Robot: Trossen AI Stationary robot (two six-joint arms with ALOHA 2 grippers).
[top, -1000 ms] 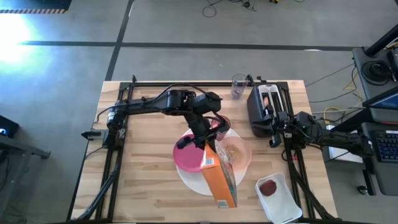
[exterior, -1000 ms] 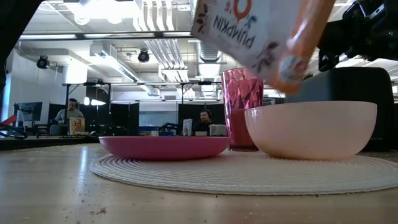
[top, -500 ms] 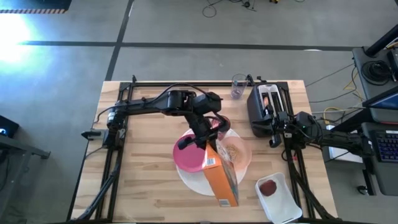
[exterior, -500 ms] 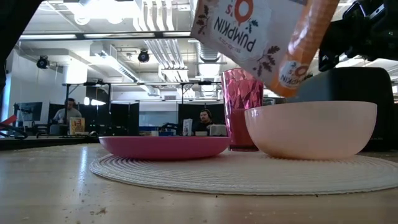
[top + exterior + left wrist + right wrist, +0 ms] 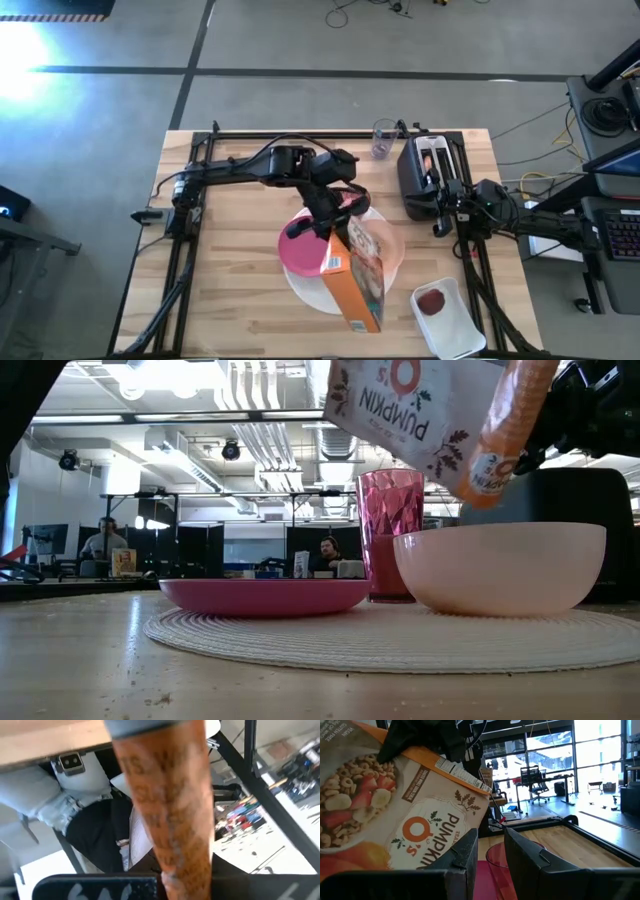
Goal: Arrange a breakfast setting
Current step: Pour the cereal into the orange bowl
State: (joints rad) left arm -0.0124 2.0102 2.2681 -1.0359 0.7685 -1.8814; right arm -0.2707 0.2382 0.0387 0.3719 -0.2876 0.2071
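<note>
Box (image 5: 355, 275) just rolled in your left gripper (image 5: 328, 222), did you mean that? A second back the high view showed mostly its orange side. Now the printed front with the cereal picture faces up. At counter level it has also slid across and lifted a bit.

Reply: yeah, saw that too. Your left gripper is clamped tight on one end of the cereal box, and the rest slopes down and away from it. The low corner hangs over the peach bowl (image 5: 500, 565), which sits just beside and below the gripper. It's clear of the rim, not touching.

OP: so are you pouring or done pouring?

Reply: my guess is you're twisting it to shake cereal out, or starting to right it. The box hides most of the bowl from above now, so I can't tell you how much is in there. I'd check that before you pull away.

The other pieces look placed. The magenta plate (image 5: 300, 252) is under the gripper on the white disc (image 5: 400, 640), and the pink tumbler (image 5: 390, 535) is right behind the bowl.

The red fruit (image 5: 432, 300) is well off from your left gripper, on the tray. Your right gripper (image 5: 491, 840) waits by the toaster (image 5: 425, 175), fingers slightly apart and holding nothing.
</note>
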